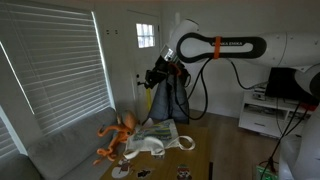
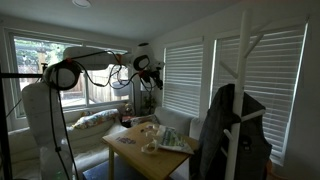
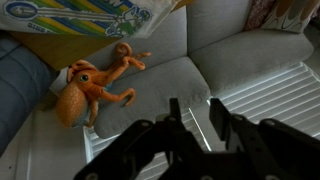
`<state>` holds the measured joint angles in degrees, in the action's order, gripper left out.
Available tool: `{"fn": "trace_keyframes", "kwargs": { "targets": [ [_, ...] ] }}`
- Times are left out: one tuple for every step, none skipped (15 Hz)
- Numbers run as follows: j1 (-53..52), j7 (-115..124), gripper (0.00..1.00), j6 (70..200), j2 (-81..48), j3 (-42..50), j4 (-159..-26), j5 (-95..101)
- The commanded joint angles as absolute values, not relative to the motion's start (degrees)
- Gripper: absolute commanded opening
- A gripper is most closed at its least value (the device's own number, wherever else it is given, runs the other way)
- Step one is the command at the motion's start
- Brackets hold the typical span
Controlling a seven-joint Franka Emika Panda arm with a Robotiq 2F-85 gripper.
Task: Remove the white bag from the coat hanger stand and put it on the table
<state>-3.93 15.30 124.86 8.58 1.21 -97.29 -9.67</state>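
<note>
White bag down on the bench, pincer bare above it

The pincer hangs with its dark fingers apart, gripping nothing; the white bag lies limp and crumpled below it on the wooden bench (printed face up, long edge running crosswise ahead of the fingertips in the wrist view); only an exterior view shows the coat hanger stand, a pale slim pole with thin prongs, well apart from the pincer.
</note>
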Motion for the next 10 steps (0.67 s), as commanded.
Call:
{"fn": "trace_keyframes", "kwargs": {
  "targets": [
    [-2.65,13.15,0.69,120.06,7.28,0.66,-94.79,-10.31],
    [-2.30,13.39,0.75,118.90,7.30,0.62,-94.83,-8.95],
    [-1.93,13.52,0.81,117.28,7.30,0.52,-94.86,-7.11],
    [-1.63,13.27,0.89,114.88,7.12,0.63,-94.80,-6.30],
    [-1.37,13.38,0.96,112.86,6.90,0.65,-94.65,-5.55],
    [-1.08,13.58,0.99,111.36,6.69,0.63,-94.63,-4.77],
    [-0.90,13.42,1.00,109.57,6.45,0.69,-94.43,-4.58],
    [-0.78,13.04,1.00,108.20,6.30,0.75,-94.43,-4.68],
    [-0.60,12.83,1.00,107.08,6.16,0.79,-94.64,-4.39],
    [-0.53,12.94,1.00,105.64,5.92,0.74,-94.55,-4.17]
  ]
}}
